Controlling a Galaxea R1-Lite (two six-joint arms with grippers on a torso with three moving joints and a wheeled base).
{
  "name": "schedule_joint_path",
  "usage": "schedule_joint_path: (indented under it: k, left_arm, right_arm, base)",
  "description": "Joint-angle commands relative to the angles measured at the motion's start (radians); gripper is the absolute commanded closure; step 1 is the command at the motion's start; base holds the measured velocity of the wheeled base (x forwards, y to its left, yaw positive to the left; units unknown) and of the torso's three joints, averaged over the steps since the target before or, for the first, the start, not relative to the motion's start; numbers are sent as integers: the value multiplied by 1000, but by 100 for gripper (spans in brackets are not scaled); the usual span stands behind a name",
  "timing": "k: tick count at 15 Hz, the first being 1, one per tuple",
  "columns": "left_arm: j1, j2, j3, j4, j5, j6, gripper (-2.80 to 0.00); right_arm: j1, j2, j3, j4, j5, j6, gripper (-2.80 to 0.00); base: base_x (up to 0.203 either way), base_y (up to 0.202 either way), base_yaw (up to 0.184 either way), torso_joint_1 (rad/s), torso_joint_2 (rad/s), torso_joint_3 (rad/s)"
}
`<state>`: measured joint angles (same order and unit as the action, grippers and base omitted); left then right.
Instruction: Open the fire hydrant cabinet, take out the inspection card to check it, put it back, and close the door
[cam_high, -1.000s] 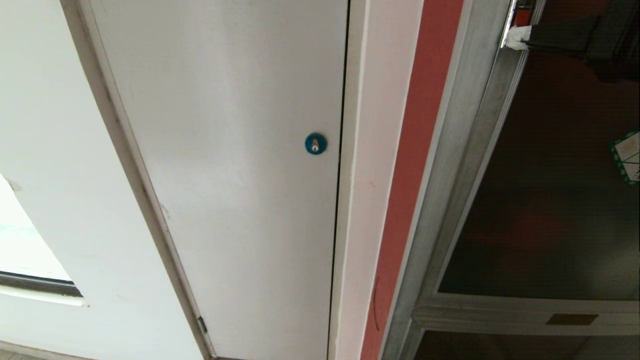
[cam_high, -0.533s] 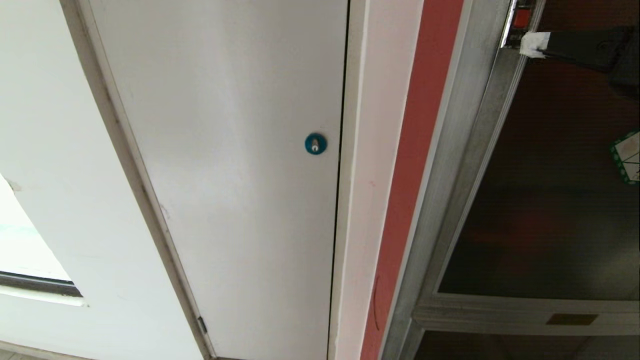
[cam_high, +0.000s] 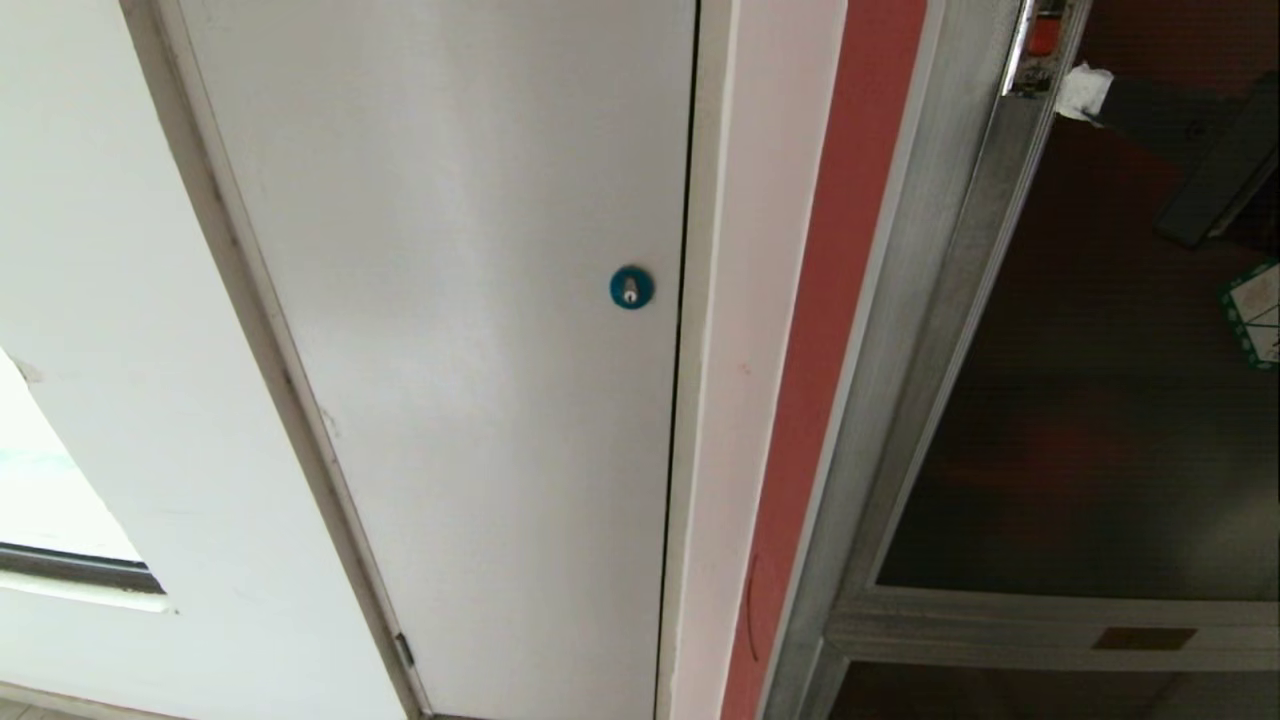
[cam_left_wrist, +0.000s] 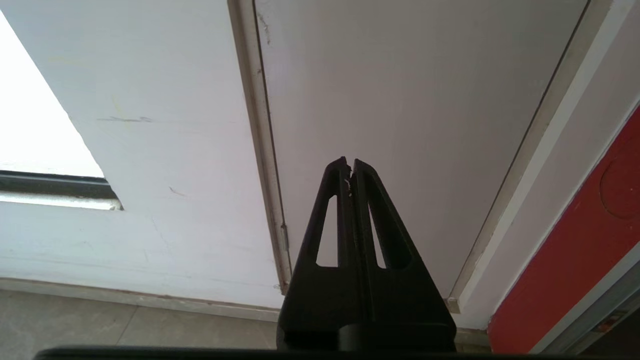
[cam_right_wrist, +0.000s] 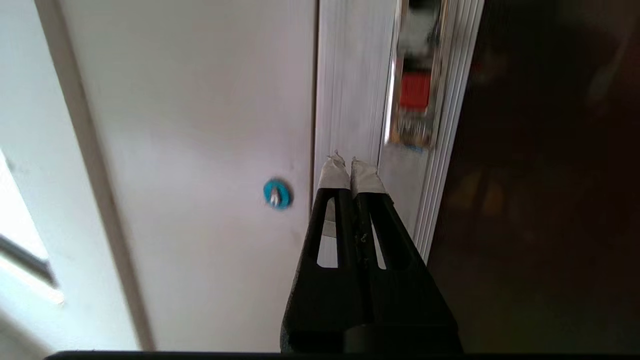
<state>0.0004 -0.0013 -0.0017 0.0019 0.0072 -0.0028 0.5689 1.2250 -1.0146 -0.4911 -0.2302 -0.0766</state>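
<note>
The fire hydrant cabinet (cam_high: 925, 300) has a brushed silver frame and stands at the right. Its door (cam_high: 1100, 420), a dark glass panel, looks closed against the frame. A small red-and-metal latch (cam_high: 1040, 40) sits on the door's edge at the top. My right gripper (cam_high: 1083, 92) is shut and empty, its white-taped tips just right of and below the latch. In the right wrist view the right gripper (cam_right_wrist: 348, 165) points at the silver frame below the latch (cam_right_wrist: 414, 95). My left gripper (cam_left_wrist: 349, 166) is shut and parked low. The inspection card is hidden.
A plain white panel door (cam_high: 450, 350) with a round blue lock (cam_high: 631, 287) fills the left. A red wall strip (cam_high: 830, 350) separates it from the cabinet. A green-and-white sticker (cam_high: 1255, 315) is on the glass. A lower dark-glass door (cam_high: 1000, 700) lies below.
My right gripper has drawn off to the right and a little down from the latch, and its arm now slants downward. The door and the left arm have not moved.
</note>
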Motion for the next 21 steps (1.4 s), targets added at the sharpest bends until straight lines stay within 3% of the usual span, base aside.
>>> schedule_joint_path:
  k: [1, 3, 4, 9, 21]
  left_arm:
    - [0, 0, 0, 0, 0, 0, 0]
    - [1, 1, 0, 0, 0, 0, 0]
    - [1, 1, 0, 1, 0, 0, 0]
    - [1, 0, 0, 0, 0, 0, 0]
    - [1, 1, 0, 1, 0, 0, 0]
  right_arm:
    - [2, 13, 34, -69, -2, -23, 0]
    - [2, 37, 35, -111, -4, -56, 0]
    - [2, 44, 33, -132, -7, -69, -280]
    - [0, 104, -17, -193, -33, -86, -280]
    - [-6, 181, -133, -225, -200, -111, -280]
  base:
    - [0, 0, 0, 0, 0, 0]
    - [0, 0, 0, 0, 0, 0]
    - [0, 0, 0, 0, 0, 0]
    - [0, 0, 0, 0, 0, 0]
    - [0, 0, 0, 0, 0, 0]
